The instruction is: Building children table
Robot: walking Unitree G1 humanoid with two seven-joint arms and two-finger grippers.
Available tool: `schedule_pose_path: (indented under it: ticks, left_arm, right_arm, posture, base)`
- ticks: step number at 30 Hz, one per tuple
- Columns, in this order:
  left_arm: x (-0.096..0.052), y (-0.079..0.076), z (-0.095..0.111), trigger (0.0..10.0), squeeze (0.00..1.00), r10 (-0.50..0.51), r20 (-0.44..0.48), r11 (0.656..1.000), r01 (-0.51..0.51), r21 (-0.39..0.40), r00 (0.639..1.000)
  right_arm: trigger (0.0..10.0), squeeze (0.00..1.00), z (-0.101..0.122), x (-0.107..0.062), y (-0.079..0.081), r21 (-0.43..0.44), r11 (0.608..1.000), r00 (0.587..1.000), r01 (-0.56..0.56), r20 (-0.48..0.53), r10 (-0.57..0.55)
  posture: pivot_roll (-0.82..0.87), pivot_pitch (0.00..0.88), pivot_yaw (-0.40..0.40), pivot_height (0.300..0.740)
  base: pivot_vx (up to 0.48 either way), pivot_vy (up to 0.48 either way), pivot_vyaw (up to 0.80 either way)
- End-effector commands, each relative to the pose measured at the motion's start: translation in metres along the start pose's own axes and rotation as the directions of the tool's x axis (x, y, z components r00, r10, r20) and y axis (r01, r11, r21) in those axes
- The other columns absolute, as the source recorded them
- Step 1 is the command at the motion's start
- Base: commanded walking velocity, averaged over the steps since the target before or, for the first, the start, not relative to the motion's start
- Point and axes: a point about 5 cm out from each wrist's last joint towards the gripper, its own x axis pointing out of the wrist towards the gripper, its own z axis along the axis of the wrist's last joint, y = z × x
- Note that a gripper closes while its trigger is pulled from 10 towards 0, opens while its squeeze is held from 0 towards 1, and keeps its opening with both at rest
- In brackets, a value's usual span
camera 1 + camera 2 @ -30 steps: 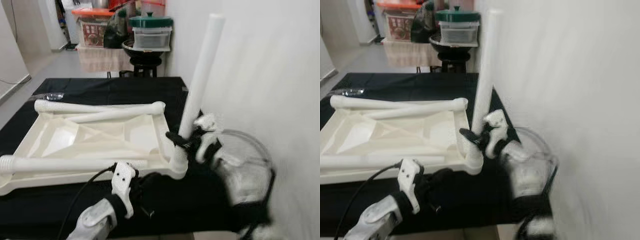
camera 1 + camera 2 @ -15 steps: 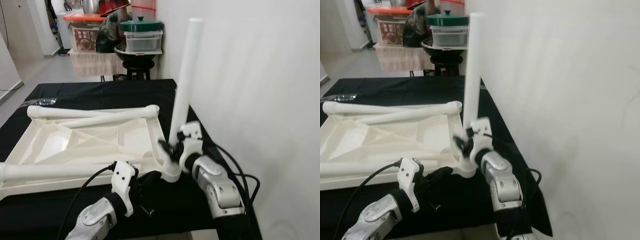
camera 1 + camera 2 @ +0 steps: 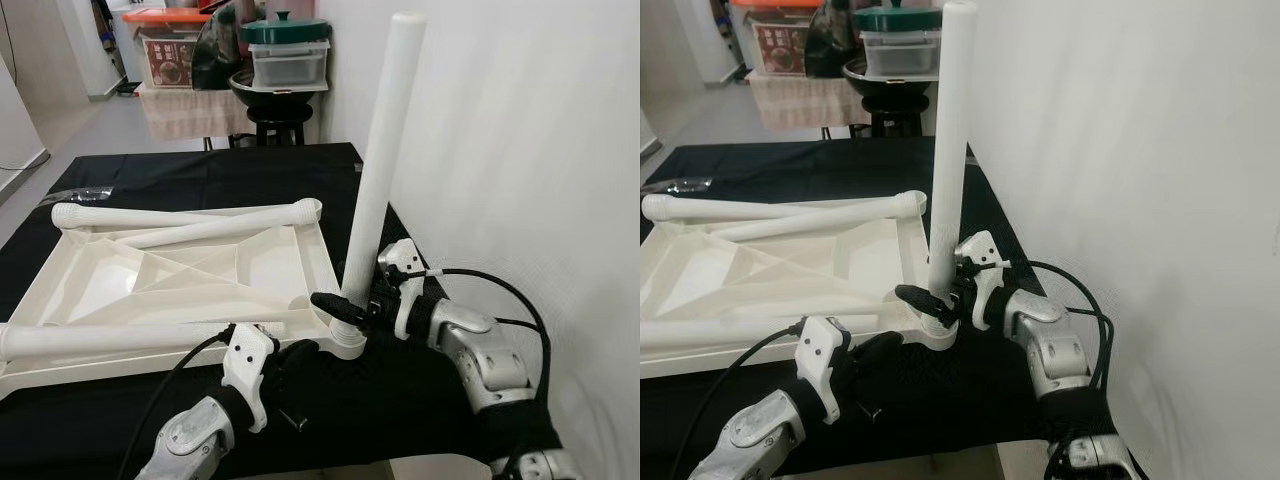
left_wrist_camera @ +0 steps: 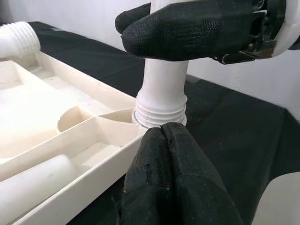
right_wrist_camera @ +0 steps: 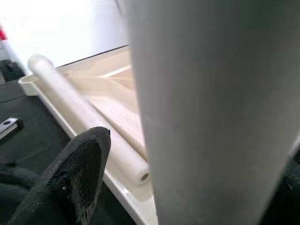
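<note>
From the head views, a white table leg is seen standing up in the near right corner of the upside-down table top, which lies on the black worktop. The step in hand looks like screwing this leg in. The right claw is open around the leg low down, just above the corner socket. The left claw is held just beside that corner, on the near side. Three more legs are lying flat on the table top (they are smooth, round, white plastic tubes).

In the left wrist view, the left claw's fingers are pressed together, just short of the ridged bottom of the leg. The table top is shown as hard, cream plastic with ribs.

In the right wrist view, the leg is very close and blurry.

Next, more turning is probably needed while the top is kept from sliding.
</note>
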Motion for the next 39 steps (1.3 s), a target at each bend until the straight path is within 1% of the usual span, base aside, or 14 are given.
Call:
schedule_pose_path:
  ticks: [1, 3, 20, 21, 23, 26, 28, 32, 33, 35, 36, 37, 38, 39]
  left_arm:
    - [-0.003, 0.001, -0.001, 10.0, 0.00, 0.012, -0.008, 1.000, -0.012, 0.022, 1.000]
    - [-0.004, 0.001, -0.001, 10.0, 0.00, 0.032, -0.019, 0.998, -0.031, 0.046, 0.999]
    - [-0.003, 0.000, -0.003, 10.0, 0.00, 0.054, -0.014, 0.998, -0.053, 0.032, 0.998]
    - [-0.003, 0.000, -0.002, 10.0, 0.00, 0.057, -0.012, 0.998, -0.056, 0.030, 0.998]
    - [-0.004, 0.001, -0.001, 10.0, 0.00, 0.061, -0.006, 0.998, -0.061, 0.021, 0.998]
    - [-0.003, 0.003, 0.000, 10.0, 0.00, 0.067, -0.001, 0.998, -0.067, 0.013, 0.998]
    - [-0.002, 0.004, 0.000, 10.0, 0.00, 0.069, -0.004, 0.997, -0.069, 0.022, 0.998]
    - [-0.001, 0.004, 0.000, 10.0, 0.00, 0.060, -0.009, 0.998, -0.060, 0.014, 0.998]
    - [0.000, 0.004, -0.001, 10.0, 0.00, 0.059, -0.009, 0.998, -0.059, 0.013, 0.998]
    - [0.000, 0.004, 0.000, 10.0, 0.00, 0.063, -0.008, 0.998, -0.063, 0.013, 0.998]
    - [0.000, 0.004, 0.000, 10.0, 0.00, 0.073, -0.006, 0.997, -0.073, 0.015, 0.997]
    - [0.000, 0.004, 0.000, 10.0, 0.00, 0.073, -0.006, 0.997, -0.073, 0.015, 0.997]
    - [0.000, 0.004, 0.000, 10.0, 0.00, 0.086, -0.003, 0.996, -0.086, 0.020, 0.996]
    - [0.000, 0.004, 0.000, 10.0, 0.00, 0.086, -0.003, 0.996, -0.086, 0.020, 0.996]
  right_arm:
    - [9.8, 0.00, 0.003, 0.000, 0.000, -0.012, 1.000, 0.999, -0.027, 0.019, 0.027]
    - [0.0, 0.00, 0.011, 0.001, -0.007, -0.019, 0.997, 0.997, -0.073, 0.029, 0.073]
    - [0.0, 0.00, 0.008, -0.010, -0.020, -0.101, 0.995, 0.999, 0.023, -0.020, -0.025]
    - [0.0, 0.00, 0.001, -0.008, -0.021, -0.084, 0.978, 0.980, 0.190, -0.036, -0.193]
    - [0.0, 0.00, -0.025, -0.009, -0.009, 0.005, 0.785, 0.781, 0.620, -0.102, -0.616]
    - [0.0, 0.00, -0.035, -0.004, 0.023, 0.012, 0.715, 0.712, 0.699, -0.109, -0.694]
    - [0.0, 0.00, -0.035, 0.012, 0.034, 0.002, 0.785, 0.782, 0.620, -0.087, -0.617]
    - [0.0, 0.00, -0.032, 0.015, 0.019, -0.005, 0.795, 0.791, 0.607, -0.084, -0.605]
    - [4.1, 0.00, -0.031, 0.016, 0.016, -0.007, 0.793, 0.790, 0.609, -0.081, -0.608]
    - [4.1, 0.00, -0.029, 0.017, 0.012, -0.026, 0.782, 0.778, 0.622, -0.089, -0.622]
    - [10.0, 0.00, -0.024, 0.016, 0.007, -0.034, 0.766, 0.763, 0.642, -0.069, -0.642]
    - [10.0, 0.00, -0.024, 0.016, 0.007, -0.034, 0.766, 0.763, 0.642, -0.069, -0.642]
    - [10.0, 1.00, -0.014, 0.019, 0.008, 0.006, 0.800, 0.800, 0.600, -0.033, -0.600]
    - [10.0, 1.00, -0.014, 0.019, 0.008, 0.006, 0.800, 0.800, 0.600, -0.033, -0.600]
  posture:
    - [0.09, 0.000, -0.031, 0.740]
    - [0.09, 0.000, -0.032, 0.740]
    - [0.05, 0.000, -0.049, 0.740]
    - [0.05, 0.000, -0.057, 0.740]
    - [0.03, 0.000, -0.052, 0.740]
    - [0.02, 0.004, -0.040, 0.740]
    - [0.00, 0.001, -0.015, 0.740]
    - [0.02, 0.000, -0.036, 0.740]
    - [0.02, 0.000, -0.036, 0.740]
    - [0.02, 0.000, -0.042, 0.740]
    - [0.03, 0.000, -0.048, 0.740]
    - [0.03, 0.000, -0.048, 0.740]
    - [0.03, 0.000, -0.051, 0.740]
    - [0.03, 0.000, -0.051, 0.740]
  base:
    - [0.000, 0.000, 0.00]
    - [0.000, 0.000, 0.00]
    - [0.000, 0.000, 0.00]
    - [0.000, 0.000, 0.00]
    - [0.000, 0.000, 0.00]
    - [0.000, 0.000, 0.00]
    - [0.000, 0.000, 0.00]
    - [0.000, 0.000, 0.00]
    - [0.000, 0.000, 0.00]
    - [0.000, 0.000, 0.00]
    - [0.000, 0.000, 0.00]
    - [0.000, 0.000, 0.00]
    - [0.000, 0.000, 0.00]
    - [0.000, 0.000, 0.00]
